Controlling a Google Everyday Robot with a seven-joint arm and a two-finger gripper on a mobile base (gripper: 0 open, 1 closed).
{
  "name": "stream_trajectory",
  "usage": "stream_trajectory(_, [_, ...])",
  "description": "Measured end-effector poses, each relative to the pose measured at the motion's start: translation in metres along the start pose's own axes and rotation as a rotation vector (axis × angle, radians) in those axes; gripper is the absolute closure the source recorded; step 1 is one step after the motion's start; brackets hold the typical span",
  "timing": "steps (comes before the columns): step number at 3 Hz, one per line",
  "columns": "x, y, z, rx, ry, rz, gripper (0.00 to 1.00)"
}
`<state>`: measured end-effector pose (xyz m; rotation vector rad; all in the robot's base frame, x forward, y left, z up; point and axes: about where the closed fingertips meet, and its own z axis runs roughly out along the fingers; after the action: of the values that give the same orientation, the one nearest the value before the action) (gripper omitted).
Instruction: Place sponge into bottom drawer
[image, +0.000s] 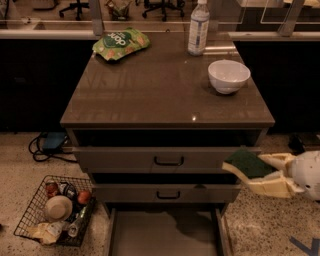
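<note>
The sponge (248, 161) was clamped in the gripper (245, 167), dark green side up, with one pale finger running underneath it and the other along its far right edge. So the gripper was closed on it, no doubt about that. It came in from the right edge of the view and hung in the air by the right-hand corner of the cabinet (165, 85), level with the front of the top drawer (125, 160) and overlapping its right end.

The bottom drawer (150, 235) was pulled out with its plain grey floor showing and a dark shadow over the right half of it. The sponge wasn't in it: it sat higher up and off to the right of the drawer's right wall. The middle drawer (130, 194) looked pulled out a bit too, and both upper ones had black handles.

Up on the cabinet there was a white bowl (228, 75) near the right side, a water bottle (198, 27) at the back, and a green snack bag (121, 43) at the back left. On the speckled floor to the left sat a wire basket (30, 220) full of odds and ends.
</note>
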<state>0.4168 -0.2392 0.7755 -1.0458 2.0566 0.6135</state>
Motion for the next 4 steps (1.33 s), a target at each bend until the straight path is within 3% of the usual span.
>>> stream_trajectory(1, [0.060, 0.022, -0.006, -0.062, 0.017, 0.042, 1.00])
stream_trajectory(2, [0.099, 0.040, 0.007, -0.114, 0.029, 0.071, 1.00])
stream_trajectory(3, [0.099, 0.040, 0.007, -0.115, 0.029, 0.071, 1.00])
stream_trajectory(4, [0.112, 0.037, 0.058, -0.132, 0.012, 0.065, 1.00])
